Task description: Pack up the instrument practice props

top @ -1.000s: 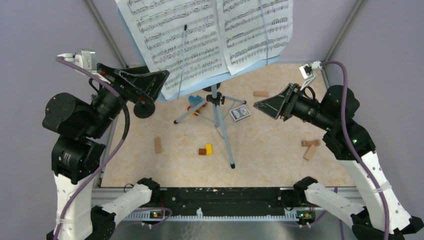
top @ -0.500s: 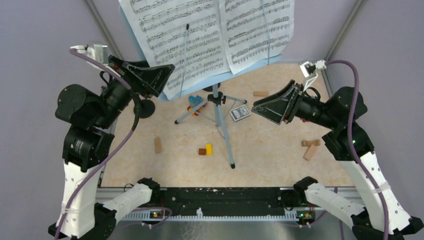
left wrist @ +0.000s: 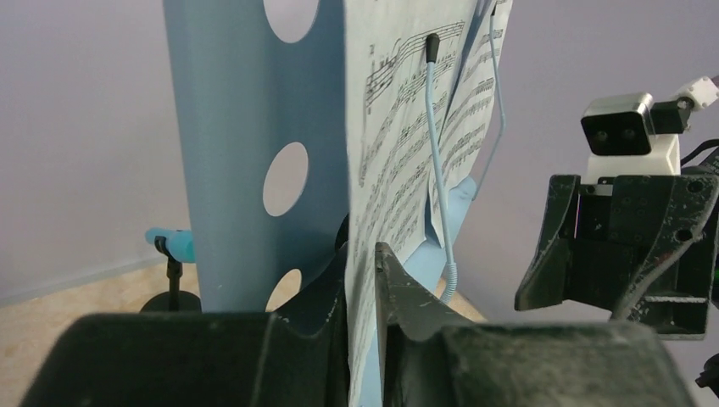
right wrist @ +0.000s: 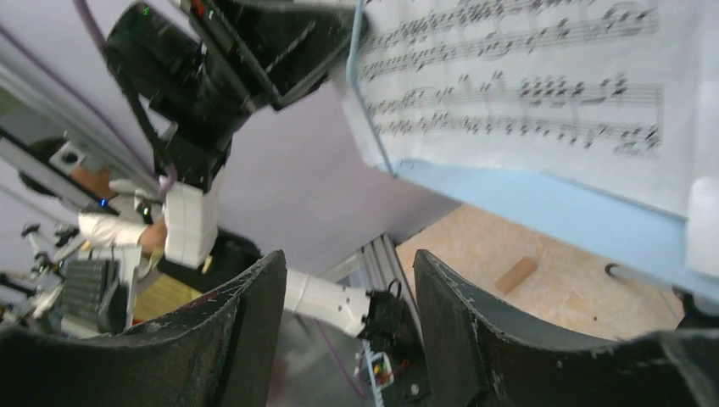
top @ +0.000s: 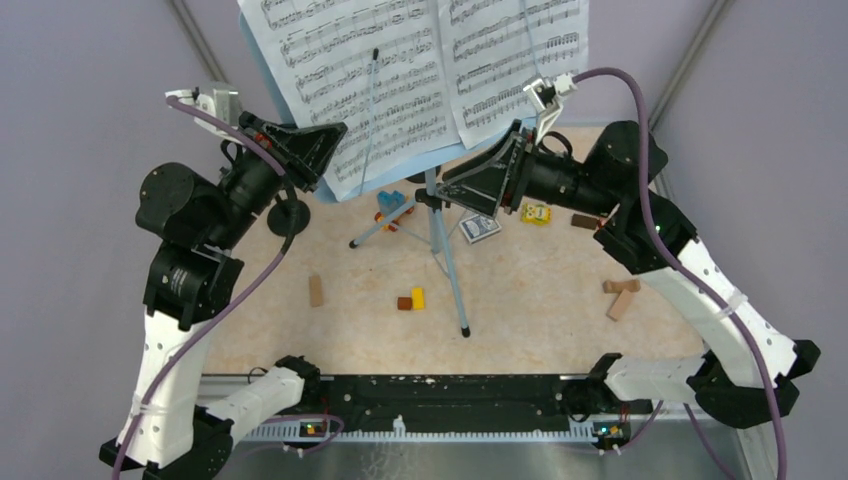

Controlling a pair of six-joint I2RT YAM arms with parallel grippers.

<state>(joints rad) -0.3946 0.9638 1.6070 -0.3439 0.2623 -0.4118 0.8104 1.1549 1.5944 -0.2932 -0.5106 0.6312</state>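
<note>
Peach-marbled table (top: 540, 300). Around the middle, tripod legs (top: 455, 290), splayed, feet planted on the top. Far left, black round-based holder (top: 292, 217), upright. Just left of the tripod's centre, blue-and-orange toy car (top: 392, 208); just right of it, card deck (top: 480, 227), lying flat. Farther right along the far side, small yellow toy (top: 537, 213) and dark brown block (top: 583, 221), near each other but apart. Left of middle, lone wooden block (top: 316, 290). Close to the near tripod leg, small brown block (top: 404, 303) touching yellow block (top: 417, 296). On the right side, two wooden blocks (top: 618, 305), touching.
</note>
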